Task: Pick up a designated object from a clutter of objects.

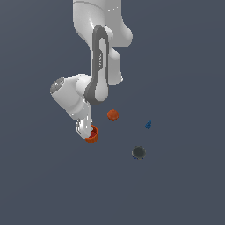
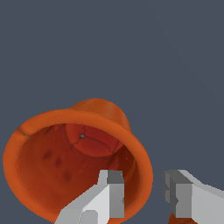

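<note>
The designated object, an orange-red ribbed cup point(image 1: 92, 138), rests on the grey floor under the arm's hand. In the wrist view the cup point(image 2: 52, 162) fills the lower left of the frame, its darker red inside facing the camera. My gripper point(image 1: 87, 131) point(image 2: 143, 186) straddles the cup's rim with one finger point(image 2: 114, 192) inside the cup and the other finger point(image 2: 179, 194) outside it. A narrow strip of floor shows between the outer finger and the rim, so the jaws are not pressed on the wall. The rest of the clutter of objects lies toward the exterior view's right.
A small orange-red lump point(image 1: 113, 115) lies just beyond the cup toward the exterior view's right. Farther to that side are a tiny blue piece point(image 1: 148, 125) and a dark round object point(image 1: 139, 152). The white arm point(image 1: 99, 66) stands over the scene.
</note>
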You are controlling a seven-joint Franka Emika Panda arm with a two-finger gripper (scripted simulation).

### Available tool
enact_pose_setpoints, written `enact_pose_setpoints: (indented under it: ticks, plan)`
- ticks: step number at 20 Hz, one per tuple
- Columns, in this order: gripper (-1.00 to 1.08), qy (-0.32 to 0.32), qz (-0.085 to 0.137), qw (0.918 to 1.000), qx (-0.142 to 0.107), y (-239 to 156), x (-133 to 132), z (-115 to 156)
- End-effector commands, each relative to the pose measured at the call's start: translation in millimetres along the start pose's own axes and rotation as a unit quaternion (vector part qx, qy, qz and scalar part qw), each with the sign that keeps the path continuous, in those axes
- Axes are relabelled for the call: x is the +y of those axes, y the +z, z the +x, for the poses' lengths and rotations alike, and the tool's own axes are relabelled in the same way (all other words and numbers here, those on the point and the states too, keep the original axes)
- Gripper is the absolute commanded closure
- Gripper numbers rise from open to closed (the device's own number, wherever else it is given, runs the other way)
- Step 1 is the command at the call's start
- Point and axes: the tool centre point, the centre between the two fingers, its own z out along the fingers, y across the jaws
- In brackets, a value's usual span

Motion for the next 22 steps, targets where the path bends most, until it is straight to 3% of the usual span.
enact_pose_setpoints:
  ticks: [1,14,22]
  plan:
    - [1.08,0.000,0.001,1.0000,0.000,0.9,-0.2,0.2]
    - [1.08,0.001,0.001,1.0000,0.001,-3.1,-0.1,-1.2]
    - [1.08,0.001,0.001,1.0000,0.001,-28.7,3.8,-17.0]
